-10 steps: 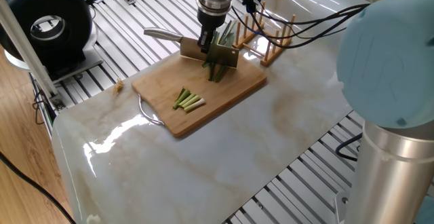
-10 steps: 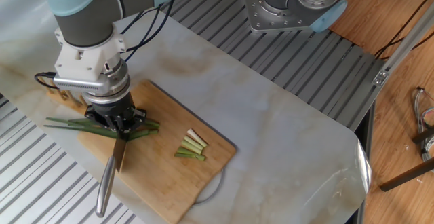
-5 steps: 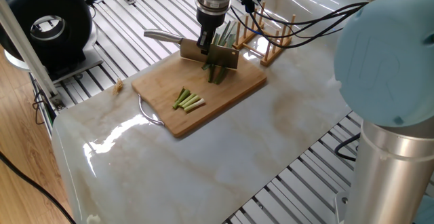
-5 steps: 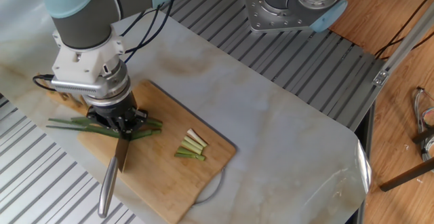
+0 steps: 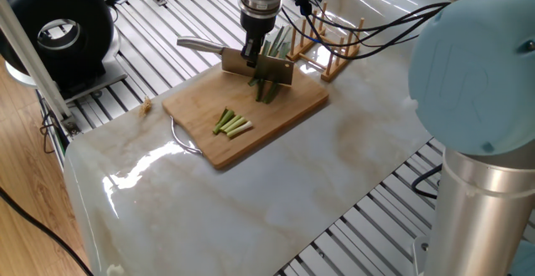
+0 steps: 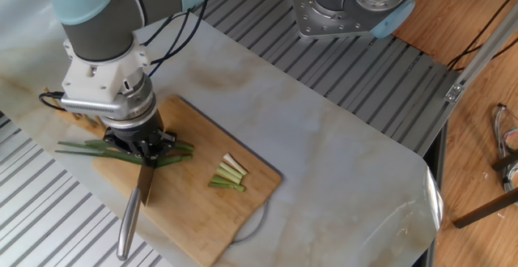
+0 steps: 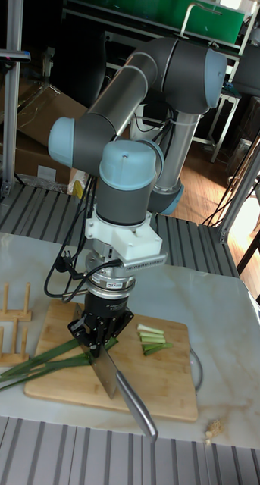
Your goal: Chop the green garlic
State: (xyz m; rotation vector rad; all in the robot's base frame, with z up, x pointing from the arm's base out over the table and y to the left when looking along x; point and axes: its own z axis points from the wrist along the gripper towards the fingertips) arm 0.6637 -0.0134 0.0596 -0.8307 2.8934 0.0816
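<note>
The green garlic runs dark green; its cut pieces are pale whitish-green. The cutting board is tan bamboo, the table beige-veined marble, the knife silvery steel.

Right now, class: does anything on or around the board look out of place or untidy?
Mostly tidy. The garlic leaves overhang the board edge beside the peg rack, and a small crumb-like scrap lies on the table off the board. The cut pieces sit together.
</note>
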